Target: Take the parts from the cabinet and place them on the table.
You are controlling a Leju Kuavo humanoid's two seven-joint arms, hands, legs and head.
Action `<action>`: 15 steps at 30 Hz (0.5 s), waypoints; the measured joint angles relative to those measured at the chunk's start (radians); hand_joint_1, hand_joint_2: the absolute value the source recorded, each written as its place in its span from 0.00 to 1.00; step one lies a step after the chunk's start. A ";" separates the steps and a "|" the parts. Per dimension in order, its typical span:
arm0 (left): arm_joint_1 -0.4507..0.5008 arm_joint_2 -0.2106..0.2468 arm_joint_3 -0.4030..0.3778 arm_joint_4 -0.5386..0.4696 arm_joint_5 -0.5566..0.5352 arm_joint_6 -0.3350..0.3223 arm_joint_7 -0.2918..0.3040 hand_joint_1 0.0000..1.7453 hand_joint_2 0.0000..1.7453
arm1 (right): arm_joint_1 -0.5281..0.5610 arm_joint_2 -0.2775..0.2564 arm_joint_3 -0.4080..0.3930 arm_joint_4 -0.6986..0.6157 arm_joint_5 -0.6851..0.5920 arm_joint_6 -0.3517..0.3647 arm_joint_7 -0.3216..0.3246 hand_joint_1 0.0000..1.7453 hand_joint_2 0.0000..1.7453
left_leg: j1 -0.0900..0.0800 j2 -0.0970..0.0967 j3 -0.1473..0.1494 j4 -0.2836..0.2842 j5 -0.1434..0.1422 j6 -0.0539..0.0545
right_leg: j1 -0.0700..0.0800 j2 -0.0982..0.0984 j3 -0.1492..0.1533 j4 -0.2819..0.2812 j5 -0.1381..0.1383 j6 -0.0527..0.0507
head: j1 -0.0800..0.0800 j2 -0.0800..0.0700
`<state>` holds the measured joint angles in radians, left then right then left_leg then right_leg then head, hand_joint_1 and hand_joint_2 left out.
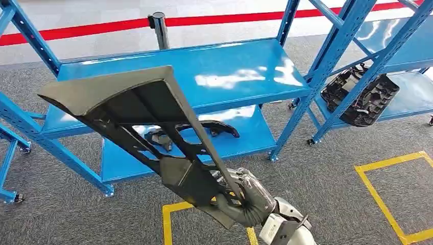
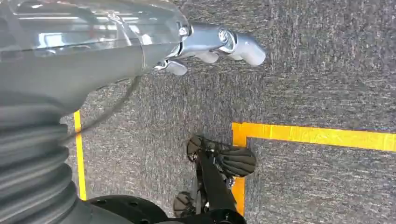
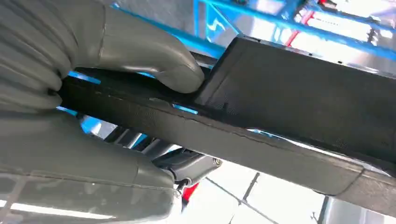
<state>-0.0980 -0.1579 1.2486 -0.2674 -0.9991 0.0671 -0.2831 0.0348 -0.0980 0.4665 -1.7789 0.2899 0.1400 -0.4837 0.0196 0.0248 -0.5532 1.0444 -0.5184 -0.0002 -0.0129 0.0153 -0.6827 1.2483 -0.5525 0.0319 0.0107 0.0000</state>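
Note:
My right hand (image 1: 245, 196) grips a long black plastic part (image 1: 138, 107) by its lower end. The part slants up and to the left in front of the blue cabinet (image 1: 204, 71), its wide flat end uppermost. In the right wrist view my thumb (image 3: 140, 51) presses on the part's dark textured bar (image 3: 289, 102). A second black part (image 1: 204, 130) lies on the cabinet's lower shelf, and its top shelf is bare. My left hand (image 2: 205, 44) hangs over the grey carpet, fingers apart and holding nothing.
A second blue rack (image 1: 388, 61) at the right holds a ribbed black part (image 1: 362, 94). Yellow tape squares (image 1: 388, 204) mark the carpet near me. A red barrier strap on a post (image 1: 160, 28) runs behind the cabinet.

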 joint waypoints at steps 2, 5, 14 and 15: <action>-0.002 0.000 0.000 -0.002 0.000 0.000 -0.006 0.00 1.00 | 0.007 0.000 -0.014 -0.032 -0.002 -0.005 -0.010 1.00 1.00 | -0.001 0.007 0.003 0.000 -0.002 -0.003 | 0.003 -0.027 0.086 -0.176 0.078 -0.008 | 0.000 0.000; -0.001 0.003 0.000 -0.004 0.002 0.000 -0.006 0.00 1.00 | 0.026 0.002 -0.034 -0.075 -0.002 -0.013 -0.023 1.00 1.00 | -0.010 0.018 -0.003 -0.001 -0.002 -0.014 | 0.014 -0.031 0.094 -0.213 0.060 -0.013 | 0.000 0.000; 0.001 0.003 0.005 -0.004 0.018 0.008 0.000 0.00 1.00 | 0.064 0.004 -0.063 -0.117 0.009 -0.009 -0.034 1.00 1.00 | -0.006 -0.021 -0.123 0.291 -0.130 -0.034 | 0.006 0.003 0.101 -0.221 0.065 -0.043 | -0.001 0.000; 0.001 0.003 0.005 -0.004 0.018 0.009 0.001 0.00 1.00 | 0.066 0.004 -0.064 -0.118 0.010 -0.005 -0.034 1.00 1.00 | -0.005 -0.021 -0.098 0.235 -0.092 -0.034 | 0.005 0.010 0.101 -0.219 0.065 -0.042 | -0.001 0.000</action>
<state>-0.0968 -0.1545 1.2535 -0.2716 -0.9812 0.0763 -0.2823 0.1005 -0.0938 0.4028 -1.8967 0.2994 0.1346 -0.5180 0.0142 0.0039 -0.6510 1.2795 -0.6103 -0.0338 -0.0080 0.0254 -0.5813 1.0289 -0.4873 -0.0104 0.0099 0.0000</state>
